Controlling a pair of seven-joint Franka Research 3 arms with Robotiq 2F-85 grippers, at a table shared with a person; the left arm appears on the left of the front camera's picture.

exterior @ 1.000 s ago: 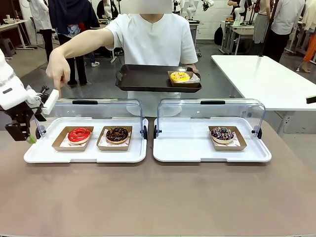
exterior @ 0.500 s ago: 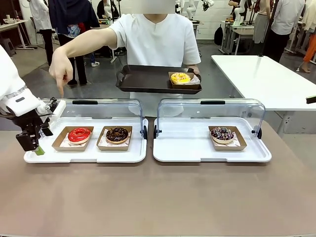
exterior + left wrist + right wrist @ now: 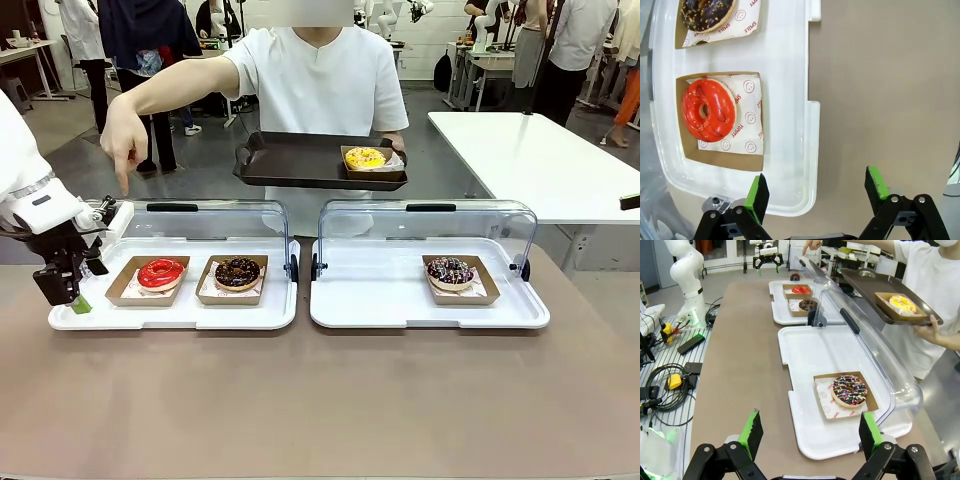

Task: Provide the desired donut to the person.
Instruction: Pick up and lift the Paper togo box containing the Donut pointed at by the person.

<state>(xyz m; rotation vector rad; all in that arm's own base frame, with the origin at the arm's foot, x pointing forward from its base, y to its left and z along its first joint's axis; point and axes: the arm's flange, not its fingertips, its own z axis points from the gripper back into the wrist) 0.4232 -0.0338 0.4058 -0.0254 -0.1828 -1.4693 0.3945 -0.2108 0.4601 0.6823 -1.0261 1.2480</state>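
The person [image 3: 315, 80] in a white top points a finger [image 3: 122, 170] down over the left tray's [image 3: 270, 312] left end. There a red-glazed donut [image 3: 161, 272] [image 3: 708, 109] lies in its paper tray. Their other hand holds a dark tray [image 3: 290, 160] with a yellow donut [image 3: 365, 157]. My left gripper [image 3: 82, 287] [image 3: 816, 192] hangs open just off that tray's left end, beside the red donut, with nothing between its fingers. A chocolate donut [image 3: 238, 272] sits to the red one's right. My right gripper [image 3: 807, 432] is open above the table edge, short of a sprinkled donut [image 3: 850, 389].
Both white trays have clear lids [image 3: 200, 222] standing open at the back. The right tray [image 3: 380, 315] holds the sprinkled donut [image 3: 450, 270]. Cables and boxes [image 3: 670, 365] lie on a rack beside the table. Bare brown tabletop [image 3: 320, 400] spreads in front.
My left gripper has dropped and moved right, up to the left tray's end, then nearly stopped. The person's pointing hand has stayed in place.
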